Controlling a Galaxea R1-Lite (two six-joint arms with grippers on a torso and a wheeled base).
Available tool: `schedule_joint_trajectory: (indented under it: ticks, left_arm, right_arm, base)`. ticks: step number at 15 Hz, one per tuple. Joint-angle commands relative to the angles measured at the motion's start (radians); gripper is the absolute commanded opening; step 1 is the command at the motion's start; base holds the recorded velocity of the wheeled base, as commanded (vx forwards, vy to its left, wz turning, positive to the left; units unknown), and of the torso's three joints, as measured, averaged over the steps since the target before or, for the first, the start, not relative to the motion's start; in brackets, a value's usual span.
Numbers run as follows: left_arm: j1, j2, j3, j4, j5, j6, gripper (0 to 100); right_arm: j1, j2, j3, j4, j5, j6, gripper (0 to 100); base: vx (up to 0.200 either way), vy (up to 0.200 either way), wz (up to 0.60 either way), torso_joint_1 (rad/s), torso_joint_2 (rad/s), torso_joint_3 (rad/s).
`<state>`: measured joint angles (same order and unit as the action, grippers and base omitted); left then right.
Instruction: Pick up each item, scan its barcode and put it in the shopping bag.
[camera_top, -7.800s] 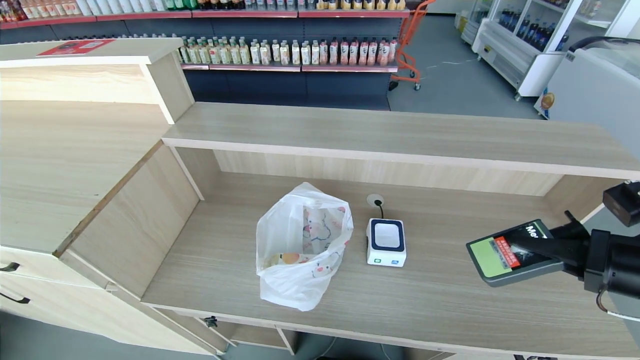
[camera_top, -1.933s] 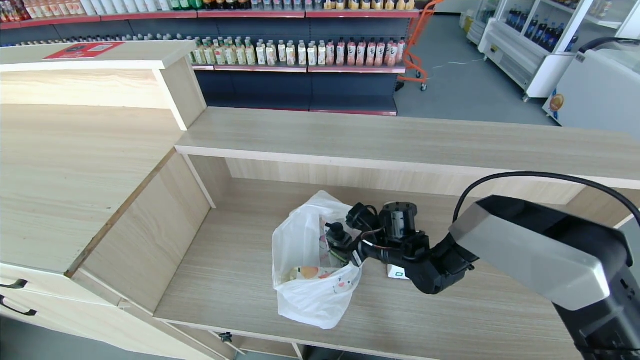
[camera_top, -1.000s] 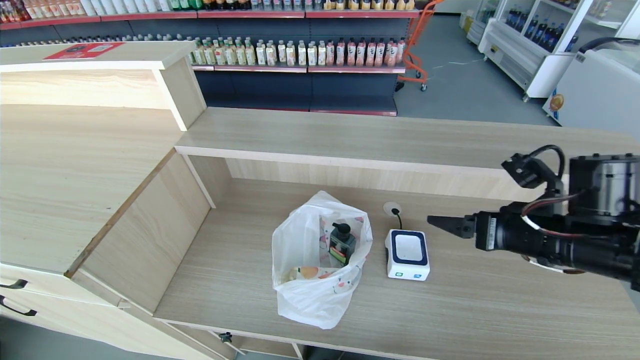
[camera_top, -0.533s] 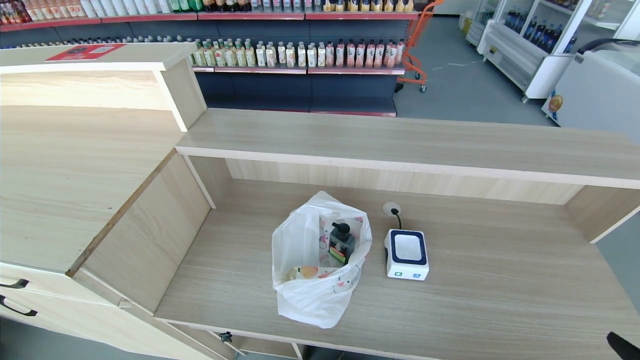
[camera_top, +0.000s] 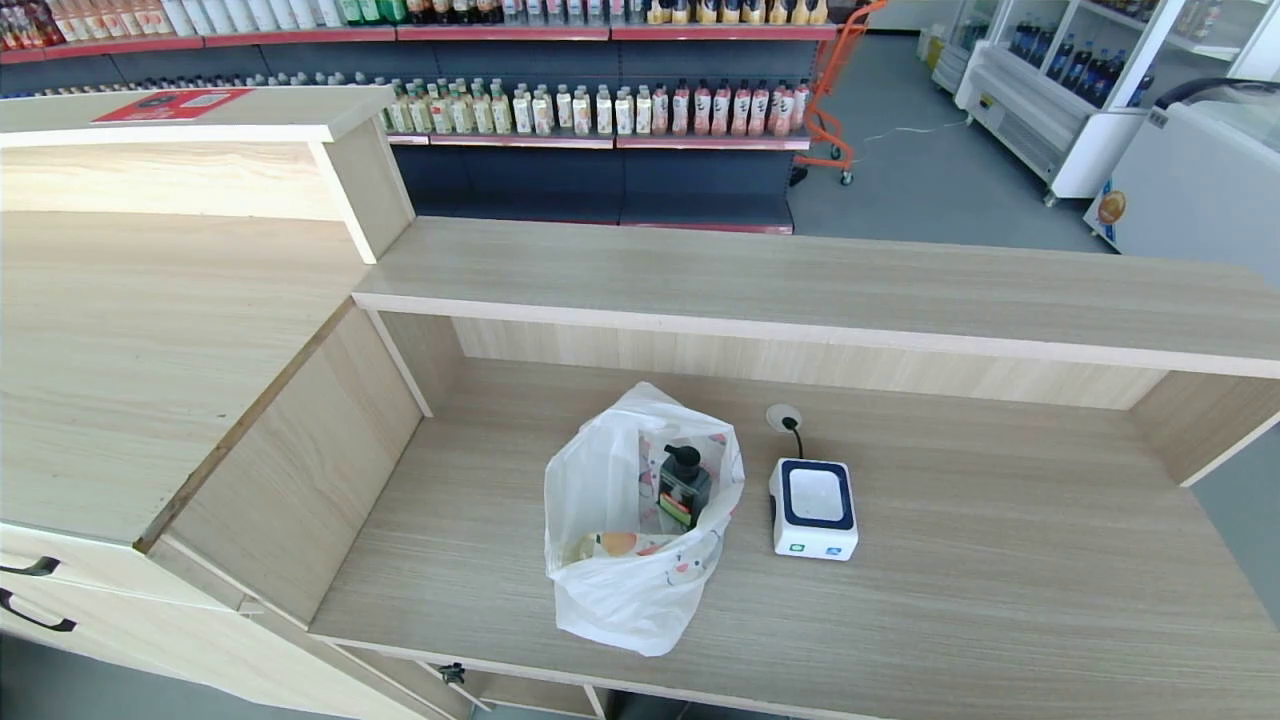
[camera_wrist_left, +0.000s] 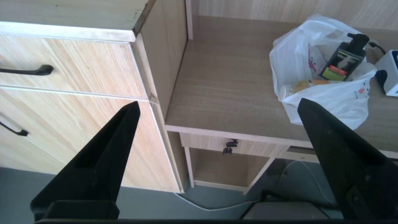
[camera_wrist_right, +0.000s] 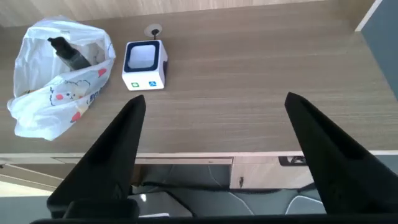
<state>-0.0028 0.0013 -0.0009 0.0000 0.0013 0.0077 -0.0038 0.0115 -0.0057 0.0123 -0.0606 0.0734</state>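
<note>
The pump bottle stands in the shopping bag on the counter, beside the scanner, well apart from the left gripper and right gripper, both spread wide.

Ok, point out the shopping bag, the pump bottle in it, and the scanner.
shopping bag (camera_top: 615, 600), head view, its white front wall.
pump bottle (camera_top: 686, 487), head view, its dark body.
scanner (camera_top: 814, 497), head view, its top window.

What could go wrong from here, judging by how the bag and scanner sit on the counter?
The pump bottle stands inside the soft shopping bag; it might topple if the plastic slumps. The bag's mouth lies close to the scanner, so another item lowered in could nudge it.
</note>
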Motion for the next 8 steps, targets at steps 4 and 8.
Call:
schedule_joint_trajectory:
  ticks: [4,8]
  left_arm:
    - [0.000,0.000,-0.001,0.000,0.000,0.000,100]
    - [0.000,0.002,0.001,0.000,0.000,0.002,100]
  right_arm:
    - [-0.001,-0.011,0.001,0.003,-0.001,0.000,0]
    - [-0.001,-0.011,0.001,0.005,-0.001,0.000,0]
  base:
    - [0.000,0.000,0.00,0.000,0.00,0.000]
    - [0.000,-0.100,0.00,0.001,0.00,0.000]
